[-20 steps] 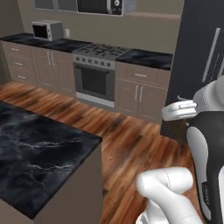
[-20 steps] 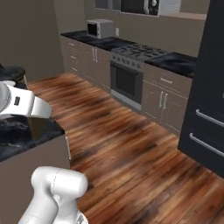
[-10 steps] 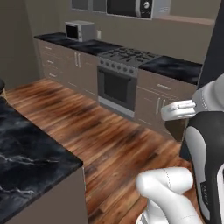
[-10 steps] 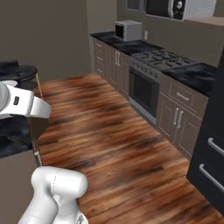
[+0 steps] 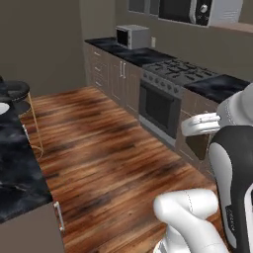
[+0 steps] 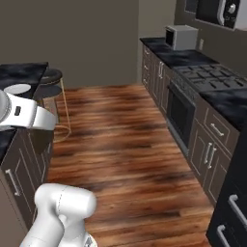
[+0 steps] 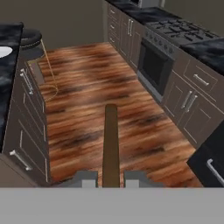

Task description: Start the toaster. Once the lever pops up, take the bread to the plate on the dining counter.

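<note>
In the hand view my gripper (image 7: 110, 179) is shut on the bread (image 7: 110, 142), a thin dark brown slice seen edge-on that sticks out ahead of the finger tips over the wooden floor. The small white plate (image 7: 4, 51) lies on the dining counter (image 7: 9, 94), far to the upper left of the slice. From the base, the plate (image 6: 18, 89) (image 5: 2, 107) sits near the far end of the black marble dining counter (image 6: 21, 71) (image 5: 17, 173), to the left of the arm. The toaster is out of view.
A dark round bar stool (image 5: 17, 91) (image 6: 48, 79) (image 7: 30, 39) stands at the counter's far end. Across a wide strip of wooden floor (image 5: 99, 148) run cabinets with a stove and oven (image 5: 163, 99) (image 6: 183, 111) and a microwave (image 5: 132, 36).
Both base views have swung round with the base: the stove wall slid right, the island counter slid left. The stool and plate have come into view. The grip is unchanged.
</note>
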